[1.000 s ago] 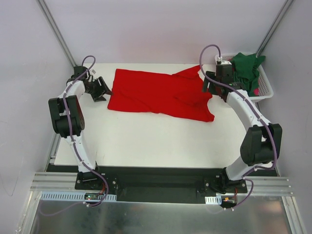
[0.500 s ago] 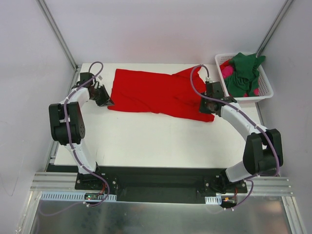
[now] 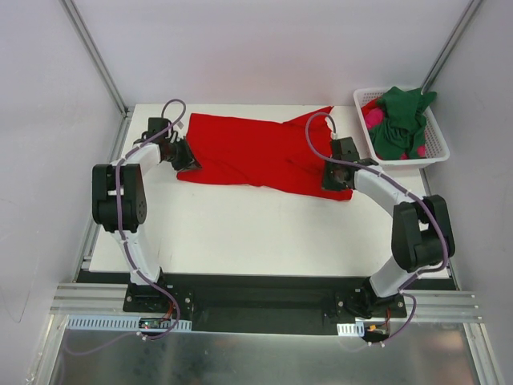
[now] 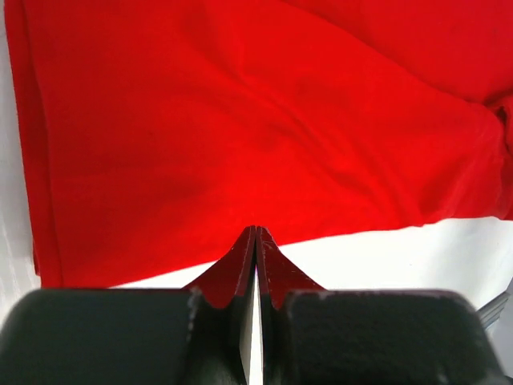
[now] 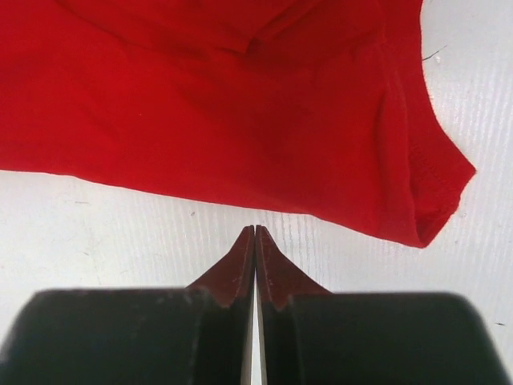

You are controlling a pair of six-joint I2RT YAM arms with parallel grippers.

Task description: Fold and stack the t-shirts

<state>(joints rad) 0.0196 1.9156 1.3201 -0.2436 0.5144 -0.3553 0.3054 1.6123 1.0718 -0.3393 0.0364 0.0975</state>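
T-shirt (image 3: 256,156), red, spread on white table (image 3: 240,233), jaws closed at its edges

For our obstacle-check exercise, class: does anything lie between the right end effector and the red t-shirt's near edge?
Nothing visible does. In the right wrist view, only a bare strip of white table separates the shut right end effector from the hem of the red t-shirt.

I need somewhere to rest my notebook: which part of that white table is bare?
The wide near strip of table, from the red t-shirt to the near edge, is bare. The far half is crowded: the shirt, the left gripper and right gripper at its ends, the basket far right.
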